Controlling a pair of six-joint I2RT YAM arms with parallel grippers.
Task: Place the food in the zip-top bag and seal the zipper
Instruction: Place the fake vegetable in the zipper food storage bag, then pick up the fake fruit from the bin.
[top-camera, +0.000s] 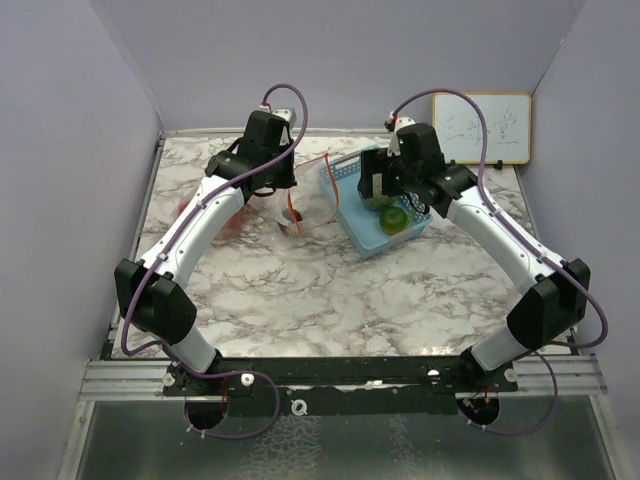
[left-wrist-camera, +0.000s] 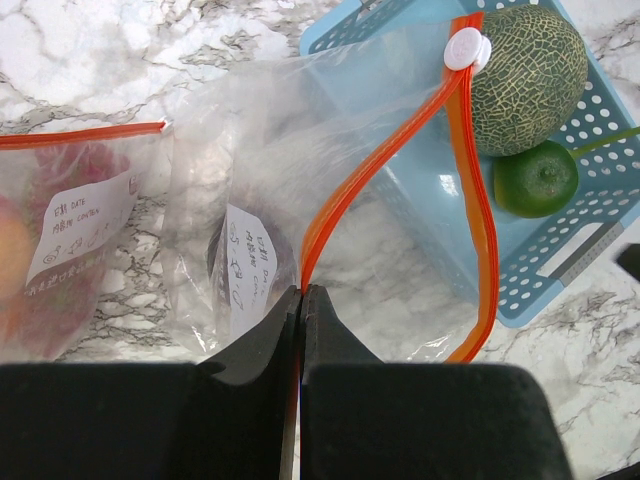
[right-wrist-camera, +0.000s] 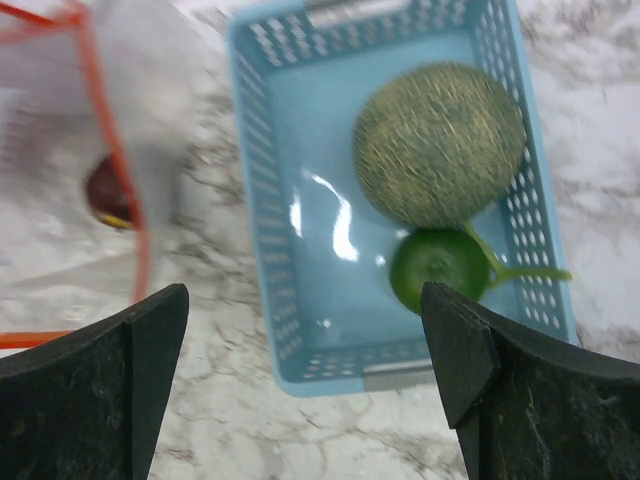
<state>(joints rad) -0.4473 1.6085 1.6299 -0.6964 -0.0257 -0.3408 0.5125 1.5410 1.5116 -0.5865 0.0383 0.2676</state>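
A clear zip-top bag (left-wrist-camera: 260, 150) with an orange zipper and a white slider (left-wrist-camera: 466, 48) lies open beside the blue mesh basket (left-wrist-camera: 440, 200). My left gripper (left-wrist-camera: 302, 292) is shut on the bag's orange zipper edge and shows in the top view (top-camera: 291, 214). A dark purple fruit (right-wrist-camera: 108, 192) sits inside the bag. The grey-green melon (right-wrist-camera: 440, 140) and a green fruit (right-wrist-camera: 440, 265) lie in the basket (right-wrist-camera: 300, 130). My right gripper (right-wrist-camera: 305, 305) is open and empty, hovering above the basket's near end; the top view shows it (top-camera: 384, 192) over the basket (top-camera: 362, 232).
A second zip-top bag (left-wrist-camera: 70, 230) with a white label, holding red and orange fruit, lies left of the open one. A whiteboard (top-camera: 482, 128) leans on the back right wall. Purple walls enclose the marble table (top-camera: 320, 290).
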